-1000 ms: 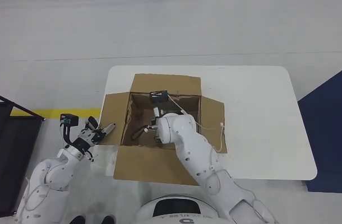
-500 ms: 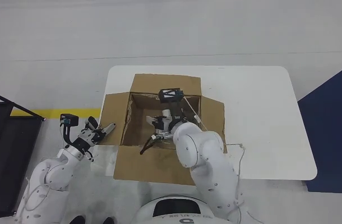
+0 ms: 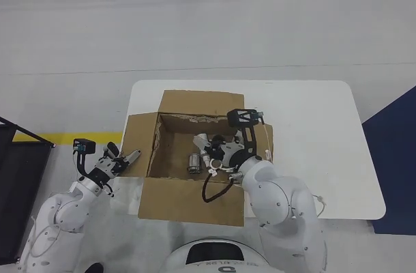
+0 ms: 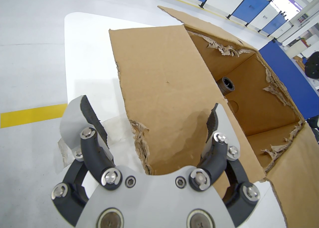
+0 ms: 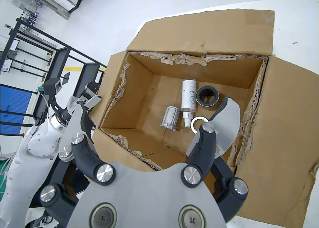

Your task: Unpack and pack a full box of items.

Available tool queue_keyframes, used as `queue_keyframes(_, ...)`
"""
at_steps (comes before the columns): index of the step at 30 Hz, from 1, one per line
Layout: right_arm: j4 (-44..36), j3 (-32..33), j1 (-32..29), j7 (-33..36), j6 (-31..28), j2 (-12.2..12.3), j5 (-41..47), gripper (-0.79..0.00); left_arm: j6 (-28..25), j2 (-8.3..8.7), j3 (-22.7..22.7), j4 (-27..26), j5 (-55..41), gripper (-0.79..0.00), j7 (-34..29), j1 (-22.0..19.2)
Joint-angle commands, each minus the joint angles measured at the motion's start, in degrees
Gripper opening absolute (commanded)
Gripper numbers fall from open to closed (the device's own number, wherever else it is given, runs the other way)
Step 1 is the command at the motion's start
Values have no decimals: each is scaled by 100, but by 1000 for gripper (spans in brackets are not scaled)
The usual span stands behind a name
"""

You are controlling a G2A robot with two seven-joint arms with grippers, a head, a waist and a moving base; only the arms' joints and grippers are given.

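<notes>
Though meant to be full, holds just four loose items as far as can be seen: brown cardboard box (image 3: 201,102) with torn, splayed flaps, standing on the white round-cornered table (image 3: 310,136). Lying close together on the box floor, around its middle: white plastic bottle with a nozzle cap (image 5: 188,99), tipped on its side; silver metal cylinder (image 5: 170,117) just beside it; short black ring-shaped sleeve (image 5: 207,96) by the bottle's other flank; flat silver washer (image 5: 198,123) near the nozzle. Poised above the open top, over these items: right gripper (image 5: 154,116), fingers spread wide, grasping nothing. Held just beside the flap on its own side, near the table edge: left gripper (image 4: 149,104), fingers likewise released, nothing between them. Reads either as an unpacking with these four left to lift out, or as a packing only partway in; cannot tell which from the layout alone. Either way, far from finished by this judgement: no item in hand, flaps not yet folded shut, and most likely the right gripper's retreat after setting an item down in the box as the step in hand.
</notes>
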Motion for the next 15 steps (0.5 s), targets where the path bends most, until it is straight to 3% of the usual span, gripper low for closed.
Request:
queue_keyframes(1, 1, 54, -56, -117, 20, 1, 156, 0, 0, 0, 0, 0, 0, 0, 0, 0)
queue_keyframes(9, -670, 2119, -775, -436, -205, 124, 2271, 0, 0, 0, 0, 0, 0, 0, 0, 0)
queue_keyframes(11, -493, 2775, -913, -552, -181, 152, 2765, 0, 0, 0, 0, 0, 0, 0, 0, 0)
queue_keyframes(15, 334, 3712, -895, -627, -678, 235, 3592, 0, 0, 0, 0, 0, 0, 0, 0, 0)
